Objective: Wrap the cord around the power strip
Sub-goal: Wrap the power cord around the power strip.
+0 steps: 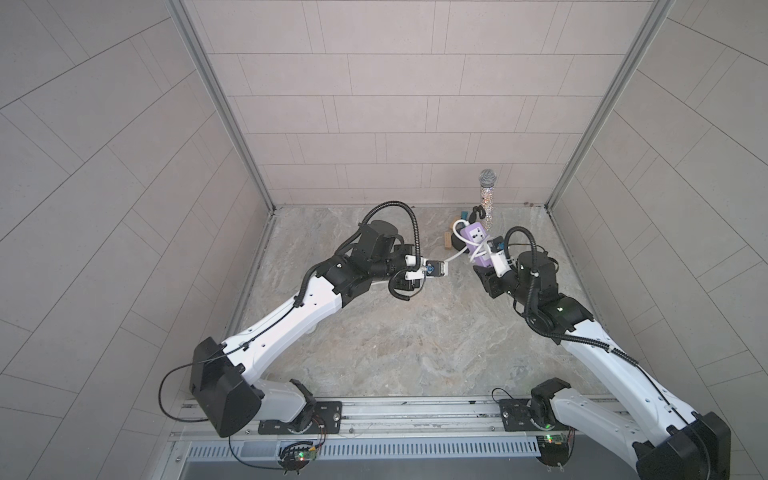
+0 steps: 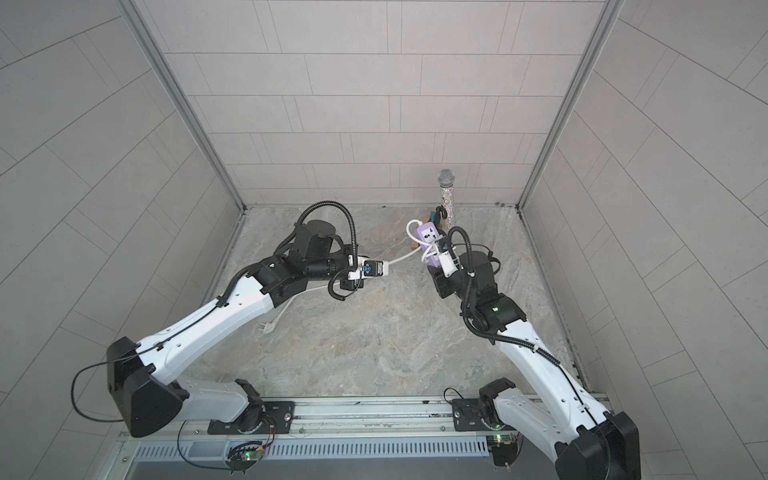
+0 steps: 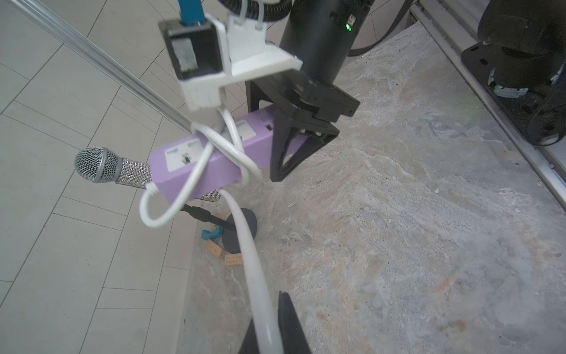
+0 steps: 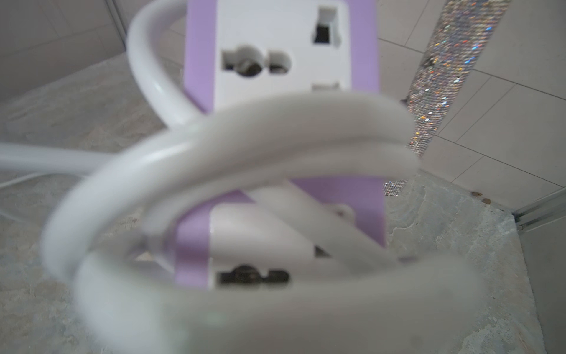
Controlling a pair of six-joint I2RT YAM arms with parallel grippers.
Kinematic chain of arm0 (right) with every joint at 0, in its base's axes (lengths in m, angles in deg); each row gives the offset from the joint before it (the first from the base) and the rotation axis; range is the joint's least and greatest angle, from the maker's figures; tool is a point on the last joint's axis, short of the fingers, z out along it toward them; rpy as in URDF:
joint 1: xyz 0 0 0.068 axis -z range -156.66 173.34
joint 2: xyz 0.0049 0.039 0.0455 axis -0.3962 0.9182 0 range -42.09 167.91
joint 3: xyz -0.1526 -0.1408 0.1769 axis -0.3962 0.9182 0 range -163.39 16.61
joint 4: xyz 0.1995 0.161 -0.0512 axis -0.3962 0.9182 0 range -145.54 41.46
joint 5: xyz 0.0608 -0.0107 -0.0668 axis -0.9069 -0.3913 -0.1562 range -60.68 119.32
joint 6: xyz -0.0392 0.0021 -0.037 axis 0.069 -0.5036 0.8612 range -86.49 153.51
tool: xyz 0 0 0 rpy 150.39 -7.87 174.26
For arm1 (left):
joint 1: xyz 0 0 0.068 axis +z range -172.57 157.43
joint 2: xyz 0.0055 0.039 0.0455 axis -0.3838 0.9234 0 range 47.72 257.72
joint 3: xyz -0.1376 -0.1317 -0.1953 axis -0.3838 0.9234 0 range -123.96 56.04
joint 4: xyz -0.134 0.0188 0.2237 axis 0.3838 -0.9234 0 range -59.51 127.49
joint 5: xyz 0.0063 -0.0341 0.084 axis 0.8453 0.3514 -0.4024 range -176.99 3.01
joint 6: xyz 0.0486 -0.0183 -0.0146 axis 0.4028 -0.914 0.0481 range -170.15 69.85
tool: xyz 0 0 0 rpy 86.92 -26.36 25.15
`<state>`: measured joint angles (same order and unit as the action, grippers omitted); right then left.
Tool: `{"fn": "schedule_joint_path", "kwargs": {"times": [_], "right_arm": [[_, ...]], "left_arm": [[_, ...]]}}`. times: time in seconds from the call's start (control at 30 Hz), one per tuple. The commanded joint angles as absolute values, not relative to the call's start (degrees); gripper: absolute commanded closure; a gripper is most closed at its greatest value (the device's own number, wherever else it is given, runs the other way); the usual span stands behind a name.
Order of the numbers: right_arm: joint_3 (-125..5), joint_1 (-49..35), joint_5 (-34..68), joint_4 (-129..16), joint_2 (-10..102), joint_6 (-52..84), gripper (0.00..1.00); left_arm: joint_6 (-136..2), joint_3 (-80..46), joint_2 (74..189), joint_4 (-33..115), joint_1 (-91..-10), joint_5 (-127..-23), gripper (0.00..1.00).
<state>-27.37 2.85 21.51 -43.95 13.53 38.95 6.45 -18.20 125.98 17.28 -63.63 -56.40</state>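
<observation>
- Marbled grey-and-tan stone table [image 1: 395,332], matte tiled walls around it; in a top view the cord's white plug [image 2: 268,328] lies flat on the stone beside the left arm
- Left gripper [image 1: 441,268], black tapered fingers [image 3: 288,318] pinched tight on the cord [image 1: 455,257]; the smooth round white cable runs taut from this pinch to the strip
- The cord crosses over itself in several glossy loops around the strip's middle, and a loose rounded bight [image 3: 150,211] curls out of the strip's far end
- Power strip [image 1: 476,241], a lavender rectangular bar with white socket faces and small ports near the held end, is lifted off the stone toward the back right of the table, just in front of the microphone
- Right gripper [image 1: 482,266], with black triangular open-frame fingers [image 3: 291,147], is clamped across the strip's near end
- Microphone [image 1: 486,187], with a silver mesh ball head and glittering sequinned handle, stands upright on a dark round-based stand [image 3: 242,226]; small tan wooden blocks [image 3: 214,248] and a teal piece [image 3: 211,234] lie at its foot
</observation>
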Motion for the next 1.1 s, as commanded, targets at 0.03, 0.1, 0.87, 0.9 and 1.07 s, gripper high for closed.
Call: {"fn": "schedule_joint_path", "kwargs": {"times": [0.03, 0.1, 0.87, 0.9, 1.07], "right_arm": [[-30.05, -1.03, 21.77, -38.47, 15.62, 45.58, 1.0], [-29.8, -2.64, 18.28, -38.7, 15.88, 46.73, 1.0], [-19.72, -11.3, -11.53, -52.54, 7.42, 45.56, 1.0], [-19.51, -11.71, -11.59, -53.37, 6.97, 45.26, 1.0], [-15.94, -12.82, -11.41, -61.42, 4.55, 40.98, 1.0]], "left_arm": [[15.33, -22.67, 125.4, 11.32, -64.23, -56.23, 1.0], [17.29, -23.34, 125.97, 11.14, -64.22, -57.75, 1.0], [26.02, -33.08, 140.0, 4.49, -63.84, -62.03, 0.92], [25.58, -33.14, 140.54, 4.57, -63.86, -61.68, 0.89], [24.09, -33.5, 143.09, 4.32, -63.58, -59.19, 0.8]]}}
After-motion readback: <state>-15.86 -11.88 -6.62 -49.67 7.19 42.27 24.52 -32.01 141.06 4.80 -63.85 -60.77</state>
